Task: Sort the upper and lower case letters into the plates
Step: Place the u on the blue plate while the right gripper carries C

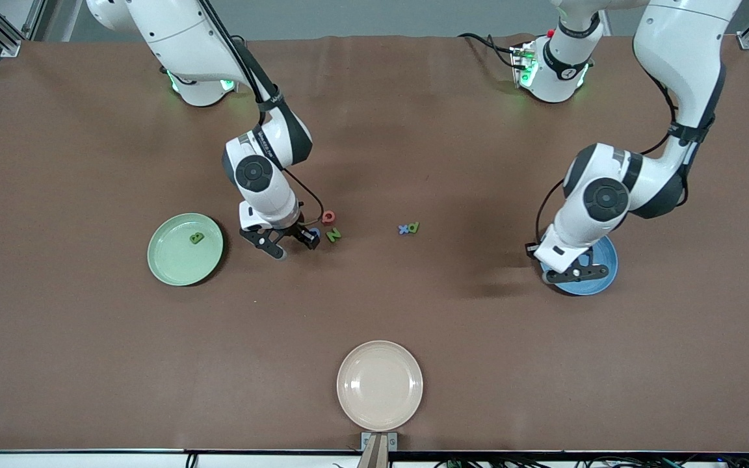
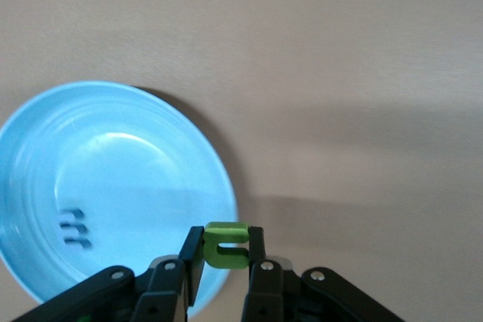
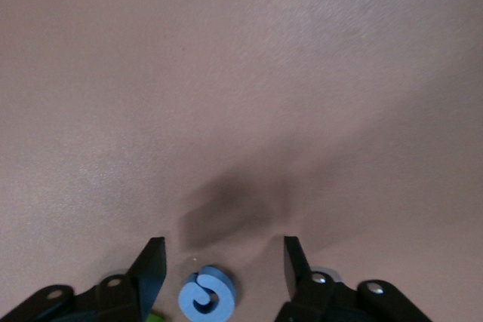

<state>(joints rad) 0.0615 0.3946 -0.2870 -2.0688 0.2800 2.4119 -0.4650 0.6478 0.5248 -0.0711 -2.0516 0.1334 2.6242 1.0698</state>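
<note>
We see the left gripper [image 2: 225,256] closed on a small green letter [image 2: 226,245], held over the rim of the blue plate [image 2: 113,186] toward the left arm's end of the surface [image 1: 478,338]; in the left wrist view a small dark letter [image 2: 74,228] lies in that plate. The right gripper [image 3: 224,265] hangs low over the surface with its fingers [image 3: 149,269] spread apart — a blue letter [image 3: 207,295] lies flat between them, touched by neither finger that we can make out. In the front view that gripper [image 1: 293,246] sits between the pale green plate [image 1: 173,266] and a small cluster of letters: a red one [image 1: 328,217] and, just nearer the camera, a green Z-shaped one [image 1: 333,235], with the blue one mostly hidden by the fingers. The pale green plate, toward the right arm's end, carries one dark green letter [image 1: 197,238]. Near the middle of the surface, well apart from both plates, a blue letter and a green letter [image 1: 408,228] lie side by side, touching or nearly so. A cream-beige plate [image 1: 380,385] rests close to the camera edge — nothing on it.
</note>
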